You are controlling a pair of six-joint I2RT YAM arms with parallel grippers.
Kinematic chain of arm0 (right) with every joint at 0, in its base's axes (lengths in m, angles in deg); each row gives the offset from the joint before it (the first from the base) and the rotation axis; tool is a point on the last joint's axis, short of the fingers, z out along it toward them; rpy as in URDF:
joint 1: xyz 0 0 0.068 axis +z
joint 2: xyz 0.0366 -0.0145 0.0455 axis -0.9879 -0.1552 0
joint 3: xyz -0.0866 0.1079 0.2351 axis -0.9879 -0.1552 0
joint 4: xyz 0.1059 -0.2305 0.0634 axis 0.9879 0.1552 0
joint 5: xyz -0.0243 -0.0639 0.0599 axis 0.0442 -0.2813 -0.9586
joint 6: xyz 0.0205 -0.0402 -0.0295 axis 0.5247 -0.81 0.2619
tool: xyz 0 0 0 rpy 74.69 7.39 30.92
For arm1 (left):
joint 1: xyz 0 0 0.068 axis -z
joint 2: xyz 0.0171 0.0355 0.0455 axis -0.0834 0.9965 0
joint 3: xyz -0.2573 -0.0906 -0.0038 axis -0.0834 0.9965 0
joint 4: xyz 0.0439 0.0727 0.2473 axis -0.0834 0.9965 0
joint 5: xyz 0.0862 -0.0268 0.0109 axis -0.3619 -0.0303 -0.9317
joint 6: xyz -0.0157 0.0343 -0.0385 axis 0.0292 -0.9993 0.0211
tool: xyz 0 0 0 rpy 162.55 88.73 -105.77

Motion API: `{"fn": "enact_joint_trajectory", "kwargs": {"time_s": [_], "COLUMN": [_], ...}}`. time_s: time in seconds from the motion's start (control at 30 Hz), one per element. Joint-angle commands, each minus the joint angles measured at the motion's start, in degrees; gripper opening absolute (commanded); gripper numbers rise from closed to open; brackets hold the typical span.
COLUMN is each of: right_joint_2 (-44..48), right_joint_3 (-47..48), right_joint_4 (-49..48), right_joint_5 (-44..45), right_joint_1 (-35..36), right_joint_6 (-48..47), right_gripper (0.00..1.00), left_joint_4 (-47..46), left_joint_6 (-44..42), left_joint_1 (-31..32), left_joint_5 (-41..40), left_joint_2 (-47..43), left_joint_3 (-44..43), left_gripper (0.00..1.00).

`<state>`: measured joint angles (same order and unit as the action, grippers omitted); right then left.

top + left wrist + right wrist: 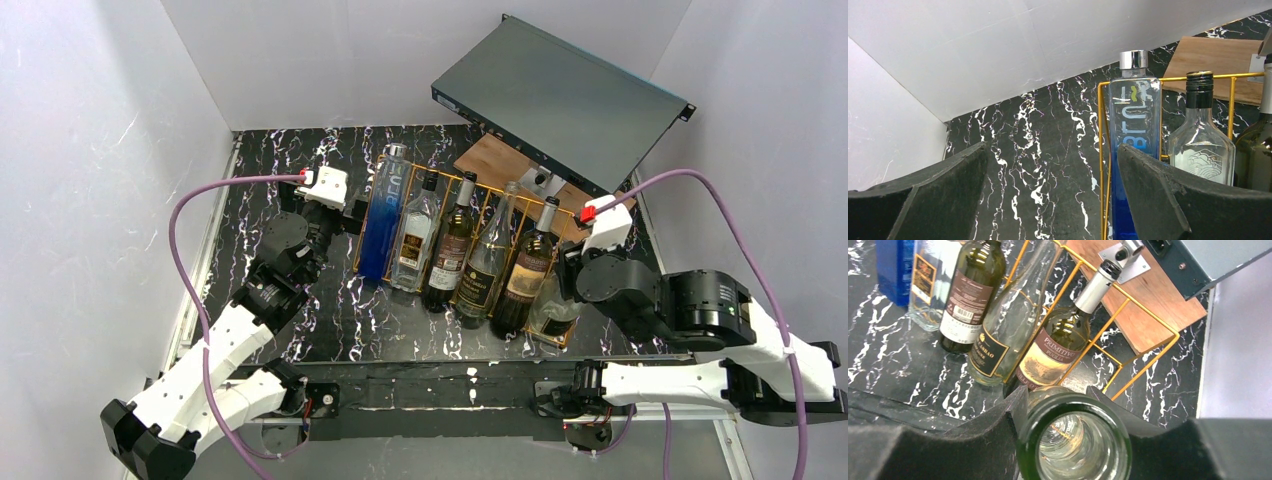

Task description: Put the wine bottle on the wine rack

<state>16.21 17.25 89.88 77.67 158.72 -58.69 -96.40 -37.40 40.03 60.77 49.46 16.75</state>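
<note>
The orange-gold wine rack (pixel 572 212) lies mid-table with several bottles in its slots. It also shows in the right wrist view (pixel 1143 305) and the left wrist view (pixel 1100 150). My right gripper (pixel 567 278) is shut on the neck of a clear-green wine bottle (pixel 553 312) at the rack's near right end. In the right wrist view its open mouth (pixel 1073 407) sits between my fingers, gripper (pixel 1058 392). My left gripper (pixel 350 215) is open and empty beside the blue bottle (pixel 385 225), just left of the rack; in its wrist view (pixel 1052 147) the jaws stand wide apart.
A grey flat metal box (pixel 560 95) leans over a brown wooden board (pixel 495 160) behind the rack. White walls enclose the black marbled table (pixel 260 190). Purple cables loop from both wrists.
</note>
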Motion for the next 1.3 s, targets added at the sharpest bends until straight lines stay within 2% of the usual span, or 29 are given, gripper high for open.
{"fn": "enact_joint_trajectory", "kwargs": {"time_s": [0.0,0.3,0.4,0.43,0.47,0.53,0.57,0.7,0.93,1.27], "right_joint_2": [-2.8,-7.9,-11.3,-11.9,-12.8,-11.9,-11.7,-12.1,-10.7,-10.8], "right_joint_3": [2.6,-1.0,-1.9,-3.2,-4.8,-10.2,-11.3,-13.3,-16.4,-19.3], "right_joint_4": [-0.5,-1.1,1.8,1.1,-1.2,-11.7,-13.7,-19.4,-24.3,-28.3], "right_joint_5": [9.3,13.2,16.5,16.0,13.2,2.8,0.4,-6.1,-12.5,-14.0], "right_joint_1": [-0.1,-0.1,-0.7,-2.7,-7.8,-22.3,-26.4,-36.2,-43.9,-49.2], "right_joint_6": [6.0,11.7,18.2,19.0,17.5,6.7,4.2,-0.8,-3.8,-4.8], "right_gripper": [0.01,0.01,0.01,0.01,0.01,0.01,0.01,0.01,0.01,0.01], "left_joint_4": [-1.1,-0.8,-0.6,-0.6,-0.5,-0.4,-0.4,-0.4,-0.4,-0.3], "left_joint_6": [0.8,1.2,1.2,1.3,1.3,1.2,1.0,1.0,1.0,1.3], "left_joint_1": [-0.3,-0.3,-0.1,0.0,0.0,0.1,0.2,0.3,0.4,0.5], "left_joint_5": [0.1,0.4,0.4,0.4,0.5,0.3,0.2,0.4,0.6,0.8], "left_joint_2": [0.0,0.0,-0.3,-0.2,-0.2,-0.5,-0.5,-0.6,-0.7,-0.8], "left_joint_3": [0.2,0.1,0.0,-0.1,-0.1,0.0,0.0,-0.1,-0.1,-0.1], "left_gripper": [0.98,0.98,0.98,0.98,0.98,0.98,0.98,0.98,0.98,0.98]}}
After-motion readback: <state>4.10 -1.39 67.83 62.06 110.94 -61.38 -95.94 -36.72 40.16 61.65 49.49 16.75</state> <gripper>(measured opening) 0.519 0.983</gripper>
